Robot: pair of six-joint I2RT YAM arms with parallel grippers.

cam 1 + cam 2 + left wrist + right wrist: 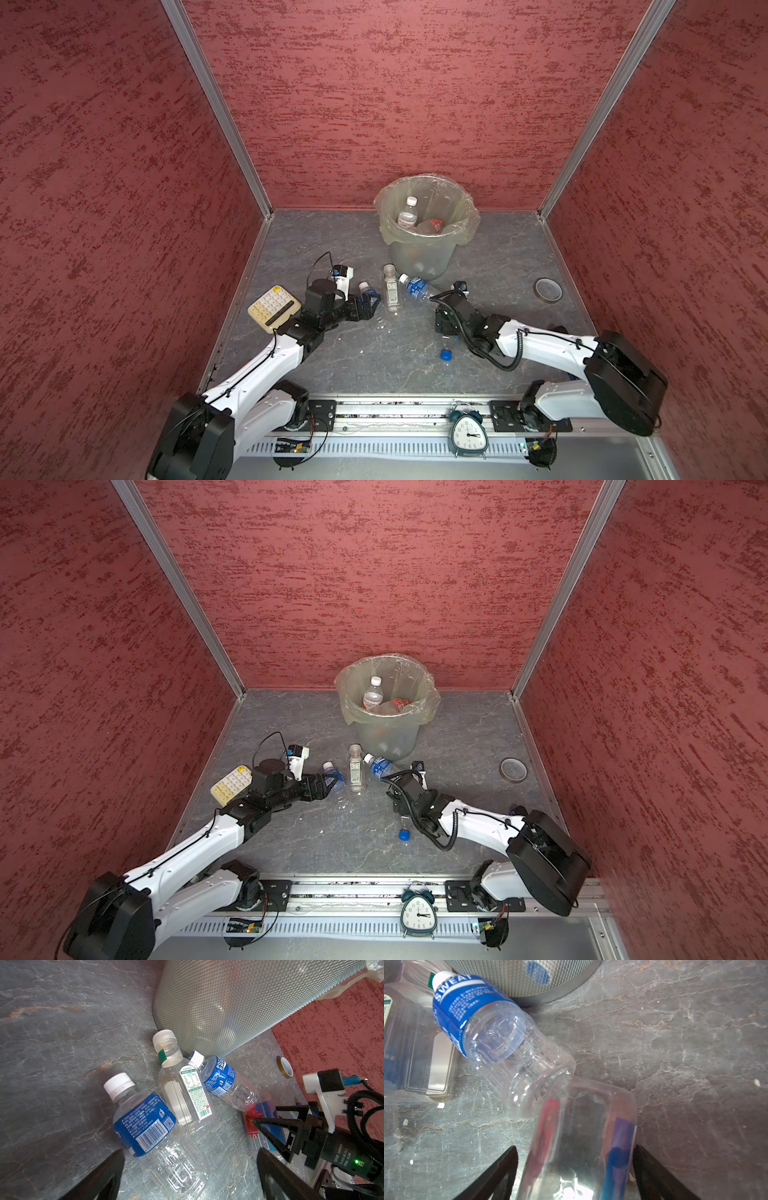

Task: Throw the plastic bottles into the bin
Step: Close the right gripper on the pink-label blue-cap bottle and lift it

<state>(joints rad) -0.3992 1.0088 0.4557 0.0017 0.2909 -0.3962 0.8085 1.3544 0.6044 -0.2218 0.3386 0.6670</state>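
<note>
The left end effector (pixel 191 1151) is wide open over a lying clear blue-labelled plastic bottle (pixel 145 1126), and the right end effector (pixel 575 1147) is open, not gripping, around a clear red-and-blue-labelled plastic bottle (pixel 581 1126), both on the grey bench (pixel 374 365) near the round grey-green bag-lined bin (pixel 419 253).

The right gripper (pixel 575 1147) straddled a clear red-and-blue-labelled bottle (pixel 581 1109), its fingers spread to either side of it. Just ahead, a Pocari Sweat bottle (pixel 500 1043) lay on its side, touching that bottle's far end. Beyond it stood the mesh-walled bin (pixel 529 980).
</note>
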